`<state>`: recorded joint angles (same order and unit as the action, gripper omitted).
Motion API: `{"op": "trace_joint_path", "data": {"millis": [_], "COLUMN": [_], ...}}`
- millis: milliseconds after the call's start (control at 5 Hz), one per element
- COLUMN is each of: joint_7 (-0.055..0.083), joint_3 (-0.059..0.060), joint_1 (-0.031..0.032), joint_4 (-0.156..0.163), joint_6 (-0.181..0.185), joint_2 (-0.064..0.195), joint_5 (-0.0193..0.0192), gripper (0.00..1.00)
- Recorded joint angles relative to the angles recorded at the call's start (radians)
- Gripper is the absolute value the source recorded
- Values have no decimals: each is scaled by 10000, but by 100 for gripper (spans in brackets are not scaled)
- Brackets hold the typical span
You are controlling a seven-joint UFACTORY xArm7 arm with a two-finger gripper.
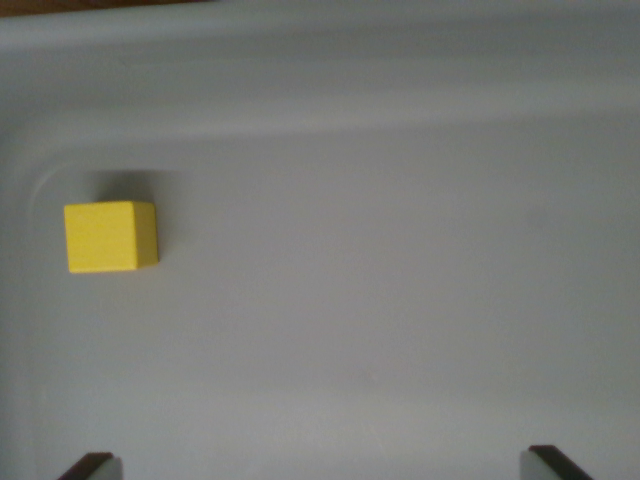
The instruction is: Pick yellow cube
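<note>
A yellow cube (110, 237) rests on the floor of a white tray (380, 300), near the tray's rounded corner at the wrist view's upper left. My gripper (325, 468) shows only as two dark fingertips (90, 466) at the bottom edge, far apart and with nothing between them. The cube lies well above the left fingertip, apart from both, and outside the gap between them.
The tray's raised wall (320, 70) runs along the top of the view and its left wall (12, 300) curves down the left side. A thin strip of brown surface (100, 4) shows beyond the top rim.
</note>
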<state>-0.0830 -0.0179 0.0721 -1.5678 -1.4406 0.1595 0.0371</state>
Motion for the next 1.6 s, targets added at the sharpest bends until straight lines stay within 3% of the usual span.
{"op": "trace_joint_path", "data": {"millis": [200, 400, 600, 800, 1000, 1200, 1400, 1600], "joint_7": [0, -115, -115, -239, -239, -367, -367, -499], "joint_3": [0, 84, 84, 175, 175, 269, 269, 365], "joint_1": [0, 112, 112, 232, 232, 357, 357, 485], "joint_4": [0, 9, 9, 18, 18, 27, 27, 37], "joint_6": [0, 365, 365, 758, 758, 1166, 1166, 1584], "joint_2": [0, 412, 412, 855, 855, 1314, 1314, 1784], "joint_5": [0, -29, -29, -59, -59, -91, -91, -124], "gripper": [0, 0, 0, 0, 0, 0, 0, 0]}}
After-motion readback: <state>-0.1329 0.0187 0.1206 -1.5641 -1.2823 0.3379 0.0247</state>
